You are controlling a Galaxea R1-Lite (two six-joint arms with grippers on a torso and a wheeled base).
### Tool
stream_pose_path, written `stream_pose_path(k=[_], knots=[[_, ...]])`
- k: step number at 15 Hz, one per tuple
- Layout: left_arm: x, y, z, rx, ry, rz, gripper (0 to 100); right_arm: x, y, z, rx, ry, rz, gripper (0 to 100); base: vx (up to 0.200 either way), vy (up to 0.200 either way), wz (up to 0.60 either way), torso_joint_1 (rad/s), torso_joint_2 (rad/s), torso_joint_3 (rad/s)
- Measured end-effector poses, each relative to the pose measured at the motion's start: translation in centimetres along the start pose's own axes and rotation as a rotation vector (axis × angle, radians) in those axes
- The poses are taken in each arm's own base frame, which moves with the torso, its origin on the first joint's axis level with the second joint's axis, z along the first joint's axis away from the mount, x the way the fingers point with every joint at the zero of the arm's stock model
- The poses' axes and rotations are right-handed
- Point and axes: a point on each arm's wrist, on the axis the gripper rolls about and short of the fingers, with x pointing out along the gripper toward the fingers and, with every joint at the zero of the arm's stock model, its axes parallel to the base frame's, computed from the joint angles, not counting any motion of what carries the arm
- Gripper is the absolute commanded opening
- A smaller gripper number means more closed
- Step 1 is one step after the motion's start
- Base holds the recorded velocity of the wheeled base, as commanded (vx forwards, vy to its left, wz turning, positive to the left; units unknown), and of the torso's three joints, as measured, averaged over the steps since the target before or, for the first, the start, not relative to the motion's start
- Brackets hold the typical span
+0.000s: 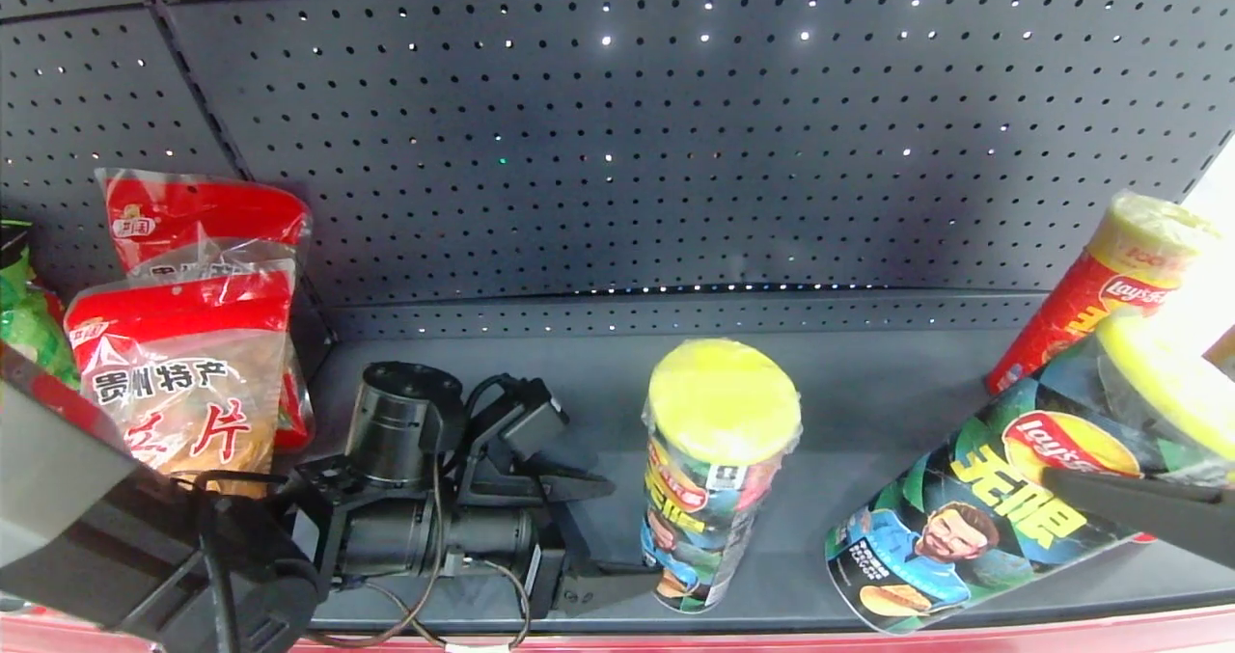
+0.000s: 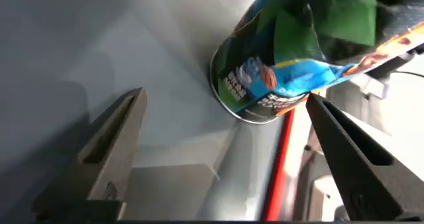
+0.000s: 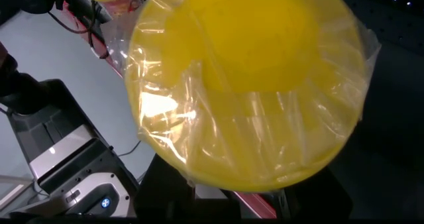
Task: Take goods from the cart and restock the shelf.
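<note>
Behind the left gripper, the dark grey perforated metal back panel has a matt painted finish. So does the smooth grey metal shelf board beneath it. The gripper's fingers look matt and dark, and a dark matt motor housing sits at its wrist. Just past its fingertips stands a green-and-blue printed cardboard chip tube, glossy, with its yellow plastic lid under wrinkled clear film. The tilted tube of the same print in the right gripper is just as shiny, and its lid film is creased and reflective. Outward of the left gripper's wrist, the red-and-clear snack bags are crinkly glossy plastic.
</note>
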Motion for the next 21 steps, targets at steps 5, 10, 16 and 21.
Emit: stream_pose_path(k=[5,10,16,21], knots=[[1.9,-0.7,1.6,0.042,-0.032,-0.063,100,0.0,0.0,-0.1,0.0,0.003,0.003,0,0.0,0.0,0.0,0.0,0.0,0.0],[1.6,-1.5,1.2,0.041,-0.021,-0.113,100,0.0,0.1,-0.4,0.004,0.011,0.003,0,0.0,0.0,0.0,0.0,0.0,0.0],[2.2,-1.6,1.3,0.045,-0.02,-0.129,100,0.0,0.1,-0.4,0.003,0.01,0.004,0,0.0,0.0,0.0,0.0,0.0,0.0],[3.9,-0.9,2.6,0.071,-0.049,-0.134,100,-0.2,0.1,-0.4,0.002,0.008,0.004,0,0.0,0.0,0.0,0.0,0.0,0.0]])
